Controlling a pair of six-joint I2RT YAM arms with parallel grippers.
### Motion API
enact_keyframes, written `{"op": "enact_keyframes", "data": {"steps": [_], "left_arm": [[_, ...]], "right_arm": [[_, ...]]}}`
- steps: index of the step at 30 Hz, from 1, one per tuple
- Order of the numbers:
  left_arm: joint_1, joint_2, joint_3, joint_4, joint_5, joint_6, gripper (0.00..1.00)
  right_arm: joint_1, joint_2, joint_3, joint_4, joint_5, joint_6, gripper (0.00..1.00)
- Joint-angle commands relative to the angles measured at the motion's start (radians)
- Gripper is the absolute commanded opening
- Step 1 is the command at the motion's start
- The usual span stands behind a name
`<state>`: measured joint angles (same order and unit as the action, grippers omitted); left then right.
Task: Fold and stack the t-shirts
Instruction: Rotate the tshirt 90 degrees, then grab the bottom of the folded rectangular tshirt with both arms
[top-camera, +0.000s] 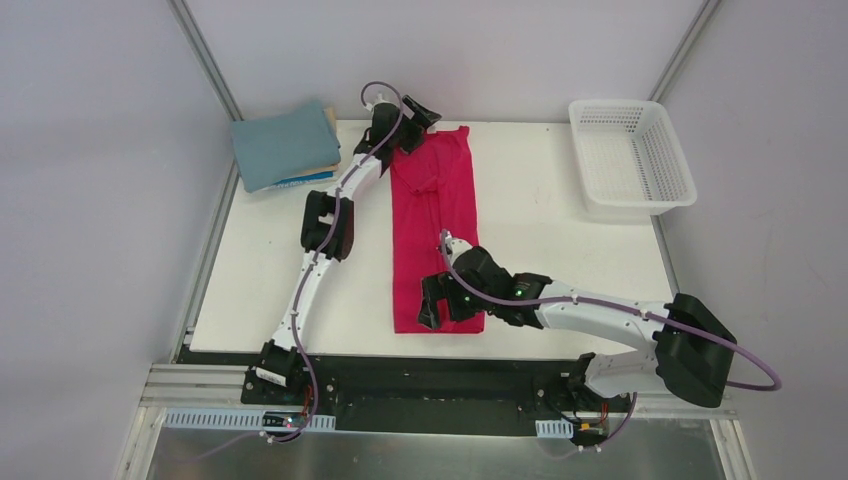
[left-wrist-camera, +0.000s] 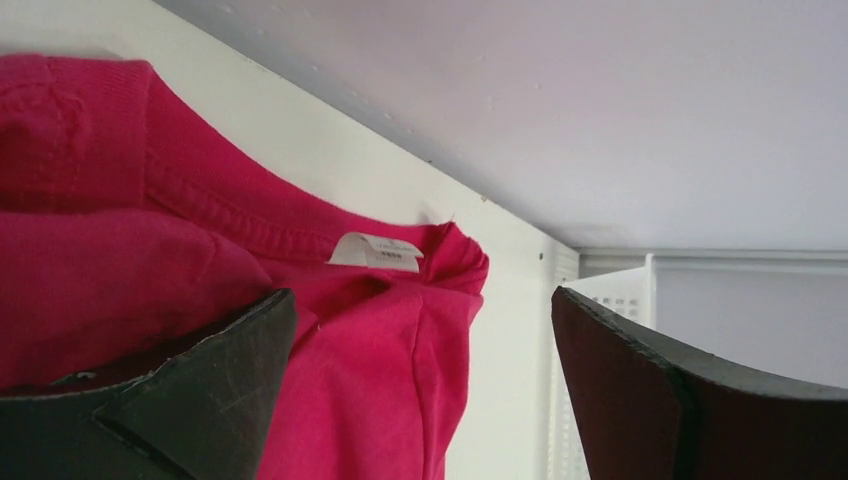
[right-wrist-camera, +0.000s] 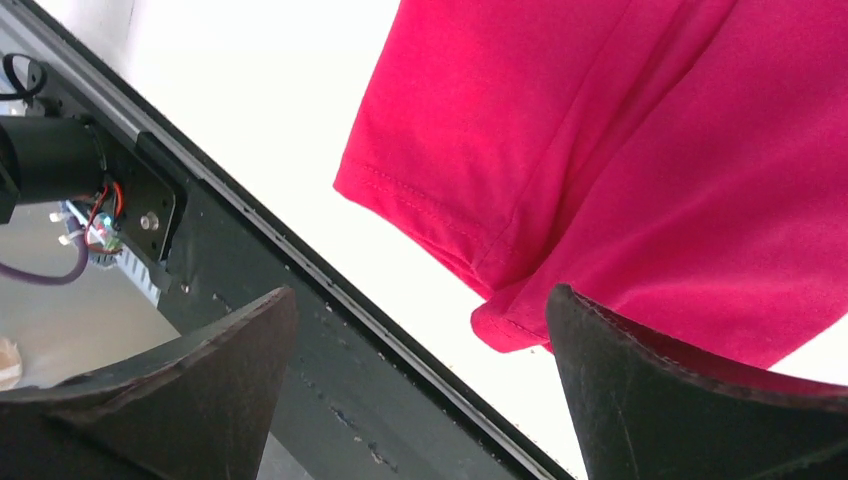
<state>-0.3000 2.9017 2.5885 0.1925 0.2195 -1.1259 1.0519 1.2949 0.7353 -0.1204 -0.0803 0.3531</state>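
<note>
- Pink shirt (top-camera: 435, 230): folded into a long strip, flat mid table (top-camera: 540, 260), collar at the far edge, hem near the front edge.
- Left end effector (left-wrist-camera: 422, 295): at the collar, jaws wide apart, gripping nothing.
- Right end effector (right-wrist-camera: 420, 290): over the hem's near corner, jaws wide apart, gripping nothing.
- Folded stack (top-camera: 285, 145): far-left corner, teal on top, tan and blue underneath.
- Basket (top-camera: 632, 155): far-right corner, well apart from the shirt.
</note>
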Motion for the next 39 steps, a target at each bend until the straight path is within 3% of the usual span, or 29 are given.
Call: {"op": "enact_keyframes", "data": {"steps": [1,4,10,15,17,19,26,34,39], "left_arm": [[-0.003,-0.206,-0.041,-0.027,0.088,0.159,0.99],[-0.004,-0.280,-0.057,-0.045,0.153,0.192,0.99],[-0.010,-0.450,-0.133,-0.161,0.320,0.276,0.99],[-0.034,-0.718,-0.423,-0.311,0.392,0.395,0.99],[-0.055,-0.870,-0.649,-0.330,0.368,0.439,0.99],[-0.091,-1.031,-0.900,-0.348,0.244,0.448,0.99],[-0.299,-1.493,-1.560,-0.430,-0.139,0.389,0.99],[-0.471,-1.797,-1.945,-0.529,-0.212,0.199,0.99],[-0.492,-1.798,-2.018,-0.528,-0.178,0.150,0.85]], "right_arm": [[0.005,-0.047,0.012,0.064,0.055,0.030,1.00],[0.006,-0.108,-0.008,0.098,0.064,0.053,1.00],[0.003,-0.253,-0.059,0.054,0.239,0.132,1.00],[-0.055,-0.307,-0.043,-0.214,0.358,0.254,1.00],[-0.091,-0.315,-0.052,-0.304,0.350,0.308,0.99],[-0.136,-0.320,-0.079,-0.348,0.309,0.353,0.99],[-0.238,-0.287,-0.167,-0.270,0.072,0.361,0.91],[-0.246,-0.194,-0.210,-0.189,0.025,0.368,0.74],[-0.247,-0.144,-0.238,-0.139,-0.024,0.394,0.63]]}}
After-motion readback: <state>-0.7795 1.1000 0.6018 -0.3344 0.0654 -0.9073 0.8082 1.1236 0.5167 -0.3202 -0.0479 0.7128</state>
